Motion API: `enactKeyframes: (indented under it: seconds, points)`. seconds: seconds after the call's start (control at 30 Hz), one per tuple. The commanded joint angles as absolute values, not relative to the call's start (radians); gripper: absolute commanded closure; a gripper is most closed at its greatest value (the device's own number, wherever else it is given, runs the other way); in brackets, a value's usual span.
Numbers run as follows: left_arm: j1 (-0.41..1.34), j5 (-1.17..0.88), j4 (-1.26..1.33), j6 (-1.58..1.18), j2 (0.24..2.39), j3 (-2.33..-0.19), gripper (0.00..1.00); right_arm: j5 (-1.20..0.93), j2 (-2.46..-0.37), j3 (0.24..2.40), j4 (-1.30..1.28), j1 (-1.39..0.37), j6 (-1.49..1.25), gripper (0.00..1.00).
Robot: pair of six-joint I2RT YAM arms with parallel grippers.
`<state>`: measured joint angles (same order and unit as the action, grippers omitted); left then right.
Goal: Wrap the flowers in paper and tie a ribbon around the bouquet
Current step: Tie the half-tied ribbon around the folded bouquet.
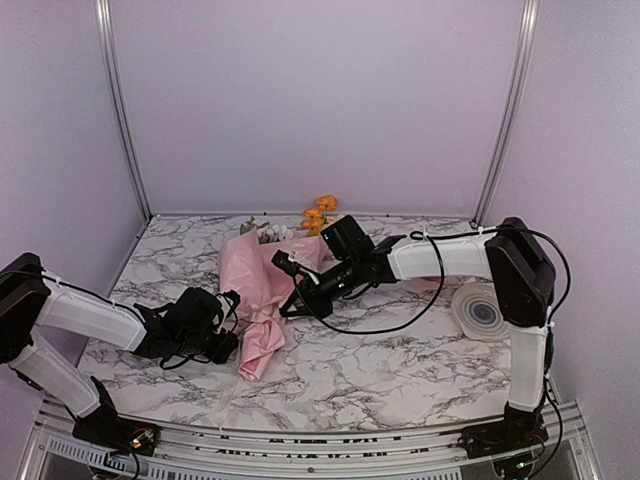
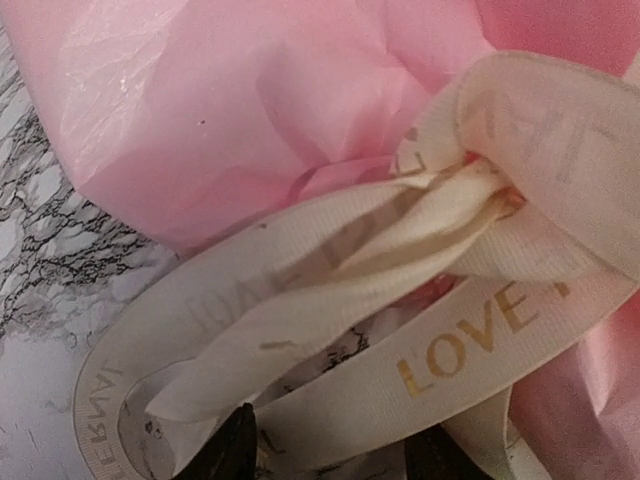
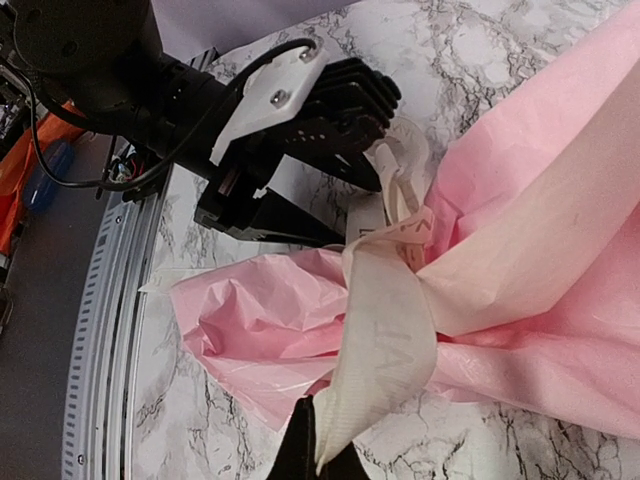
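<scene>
Your right fingers (image 3: 296,452) are clamped on one tail of the cream lettered ribbon (image 3: 385,330) knotted round the narrow waist of the pink paper bouquet (image 1: 260,290) lying on the marble desk (image 1: 400,360), while your left fingers (image 2: 240,450) stand parted beside it, ribbon loops lying between them.

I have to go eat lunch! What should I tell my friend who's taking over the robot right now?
Left gripper: open, straddling the ribbon.
Right gripper: shut on one ribbon end.
Flowers lie wrapped in the paper on the table.
Done: wrapping; ribbon knotted round the paper, but it looks loose.
To do: pull it snug, then let go.
</scene>
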<state>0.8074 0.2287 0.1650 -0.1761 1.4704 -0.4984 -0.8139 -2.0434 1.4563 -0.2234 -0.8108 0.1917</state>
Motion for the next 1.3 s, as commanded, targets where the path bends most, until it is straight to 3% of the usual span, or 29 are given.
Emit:
enactKeyframes:
  seconds: [0.0, 0.07, 0.17, 0.37, 0.97, 1.27]
  points:
    - [0.816, 0.246, 0.221, -0.097, 1.48, -0.515, 0.49, -0.844, -2.051, 1.478, -0.23, -0.801, 0.201, 1.0]
    - [0.816, 0.256, 0.229, -0.09, 1.493, -0.523, 0.49, -0.845, -2.054, 1.479, -0.23, -0.8, 0.2, 1.0]
    - [0.816, 0.266, 0.229, -0.088, 1.507, -0.532, 0.58, -0.852, -2.054, 1.478, -0.225, -0.798, 0.195, 1.0]
    - [0.815, 0.27, 0.244, -0.093, 1.484, -0.512, 1.0, -0.86, -2.057, 1.477, -0.225, -0.794, 0.196, 1.0]
    - [0.833, 0.024, 0.086, -0.708, 1.182, -0.266, 1.0, -0.819, -2.134, 1.578, -0.215, -0.805, 0.116, 1.0]
    - [0.848, 0.014, 0.041, -0.78, 1.279, -0.257, 1.0, -0.702, -2.13, 1.56, -0.238, -0.809, 0.11, 1.0]
